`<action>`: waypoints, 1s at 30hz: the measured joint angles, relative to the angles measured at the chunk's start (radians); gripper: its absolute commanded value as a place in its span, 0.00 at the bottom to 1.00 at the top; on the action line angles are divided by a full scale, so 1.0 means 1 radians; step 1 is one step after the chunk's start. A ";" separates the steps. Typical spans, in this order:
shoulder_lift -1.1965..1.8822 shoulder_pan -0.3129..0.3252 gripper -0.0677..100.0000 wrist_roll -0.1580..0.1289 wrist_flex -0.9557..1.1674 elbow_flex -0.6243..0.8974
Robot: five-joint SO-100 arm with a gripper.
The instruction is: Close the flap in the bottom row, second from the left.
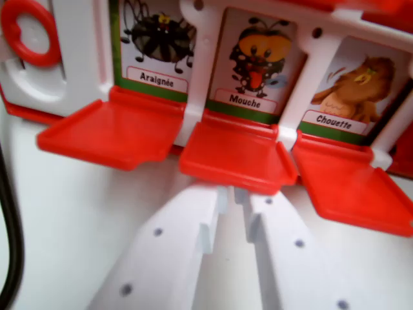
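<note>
Board: a white plastic game board [200,71] stands across the top of the wrist view, with picture windows in a row.
Flaps: 3 red flaps hang open, tipped down toward the camera.
Left flap [113,132]: lies under the spider card [158,45] labelled "Araignée".
Middle flap [235,158]: lies open under the fly card [258,61] labelled "Mouche", directly ahead of the gripper.
Right flap [352,181]: lies open under the owl card [352,97] labelled "Chouette".
Gripper [232,203]: white, reaching up from the bottom edge; its tips sit just under the middle flap's front edge, whether touching I cannot tell.
Jaws: narrow gap between them, holding nothing.
Ring: a red ring [29,32] sits at the wrist view's top left.
Cable: a black cable [11,245] runs down the wrist view's left edge.
Worktop [71,219]: white, below the flaps.
</note>
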 measured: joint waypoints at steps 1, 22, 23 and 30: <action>-0.003 0.003 0.00 0.002 0.000 -0.009; -0.031 0.017 0.00 0.014 0.031 -0.104; -0.031 0.017 0.00 0.017 0.031 -0.106; -0.060 0.017 0.00 0.015 0.032 -0.132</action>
